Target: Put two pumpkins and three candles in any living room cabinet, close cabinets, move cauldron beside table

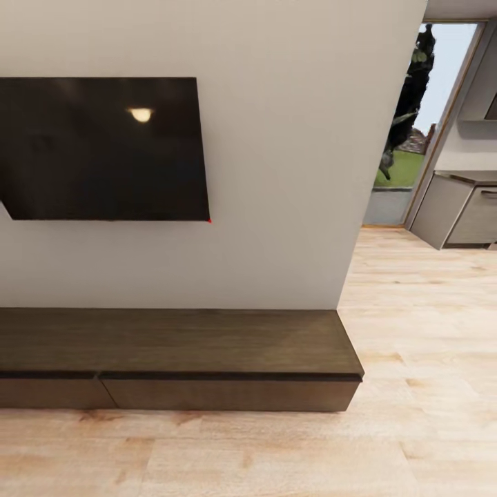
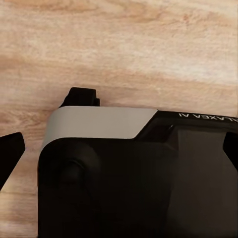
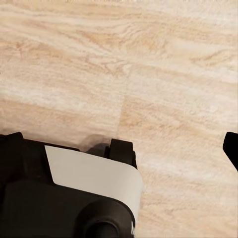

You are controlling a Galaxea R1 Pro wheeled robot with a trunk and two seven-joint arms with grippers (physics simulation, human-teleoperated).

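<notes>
The long, low dark brown cabinet (image 1: 172, 338) stands against the white wall in the head view, its top bare. Its two visible drawer fronts (image 1: 228, 393) are flush and shut. The pumpkins, candles, cauldron and table are out of view. In the left wrist view my left gripper (image 2: 119, 153) hangs over the robot's own grey-and-black base (image 2: 99, 124) and the wooden floor, with a dark fingertip (image 2: 10, 156) at each side of the frame. Above the floor and base in the right wrist view, my right gripper (image 3: 119, 148) has a fingertip (image 3: 232, 148) at each side edge. Both are spread wide and hold nothing.
A black TV (image 1: 103, 148) hangs on the wall above the cabinet. Past the wall's right end, light wooden floor (image 1: 414, 386) runs to a tall window (image 1: 414, 124) and grey kitchen units (image 1: 459, 210). More floor lies in front of the cabinet.
</notes>
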